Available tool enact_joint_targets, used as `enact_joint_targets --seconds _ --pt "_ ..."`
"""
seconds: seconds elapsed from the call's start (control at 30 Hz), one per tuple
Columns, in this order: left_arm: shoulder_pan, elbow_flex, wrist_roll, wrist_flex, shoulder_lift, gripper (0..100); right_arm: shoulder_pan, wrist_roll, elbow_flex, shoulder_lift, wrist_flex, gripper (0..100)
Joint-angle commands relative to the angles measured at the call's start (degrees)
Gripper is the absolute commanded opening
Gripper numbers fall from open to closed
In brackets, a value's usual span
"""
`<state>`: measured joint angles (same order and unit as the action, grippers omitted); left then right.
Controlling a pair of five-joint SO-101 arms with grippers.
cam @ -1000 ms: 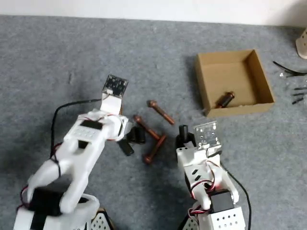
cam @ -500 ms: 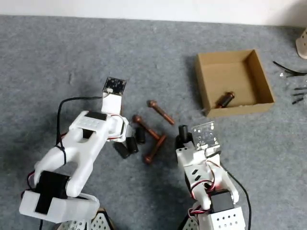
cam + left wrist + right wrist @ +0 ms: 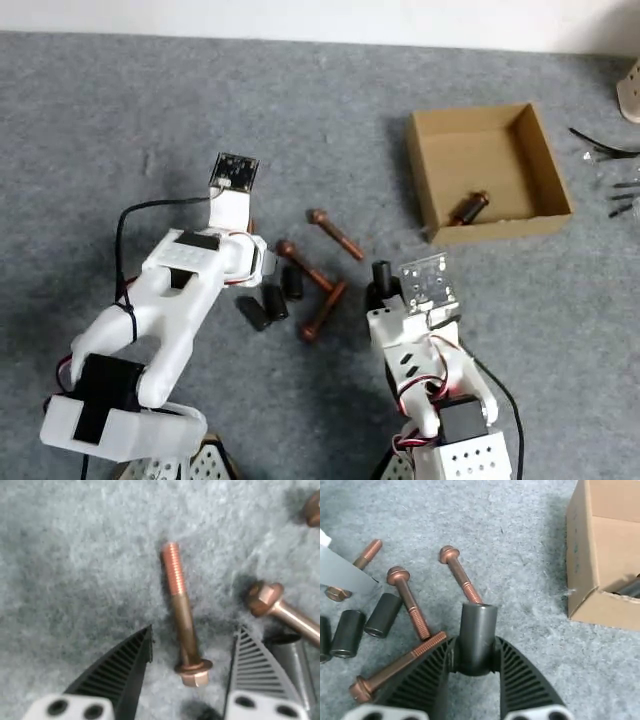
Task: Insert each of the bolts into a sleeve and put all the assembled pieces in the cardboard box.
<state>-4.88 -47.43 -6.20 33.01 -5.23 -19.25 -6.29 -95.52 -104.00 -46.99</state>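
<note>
My left gripper [image 3: 195, 632] stands open just above the grey carpet, its jaws either side of a copper bolt [image 3: 181, 615] that lies between them untouched. In the high view the left arm [image 3: 200, 265] covers that bolt. My right gripper [image 3: 476, 655] is shut on a black sleeve [image 3: 477, 635], held upright [image 3: 381, 278] near three loose bolts [image 3: 335, 233] [image 3: 305, 265] [image 3: 322, 310]. Three more sleeves [image 3: 292, 282] [image 3: 275, 300] [image 3: 252, 312] lie beside the left arm. The cardboard box [image 3: 545, 165] at the back right holds one assembled piece [image 3: 468, 208].
Small dark tools and cables [image 3: 610, 170] lie at the right edge, with a white object [image 3: 630, 90] behind them. Open carpet stretches at the back left and between the bolts and the box [image 3: 600, 610].
The left arm has stayed about where it was beside the sleeves, tilting a little; its gripper sits over a bolt. The right arm has kept still with its sleeve.
</note>
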Motion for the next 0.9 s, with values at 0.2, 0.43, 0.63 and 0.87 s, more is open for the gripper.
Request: enact_joint_targets --seconds 0.2,0.43,0.63,0.87 --pt "2.95 2.33 -4.04 -1.14 -0.22 24 0.66 -0.88 -0.84 -1.19 2.15 0.5" --pt "2.95 2.59 -4.04 1.32 -0.22 24 0.66 -0.88 -0.84 -1.19 2.15 0.5" --pt "2.95 2.86 -3.96 2.46 -0.22 24 0.66 -0.88 -0.84 -1.19 2.15 0.5" --pt "3.03 11.56 -2.29 10.64 7.25 24 0.66 -0.88 -0.84 -1.19 2.15 0.5"
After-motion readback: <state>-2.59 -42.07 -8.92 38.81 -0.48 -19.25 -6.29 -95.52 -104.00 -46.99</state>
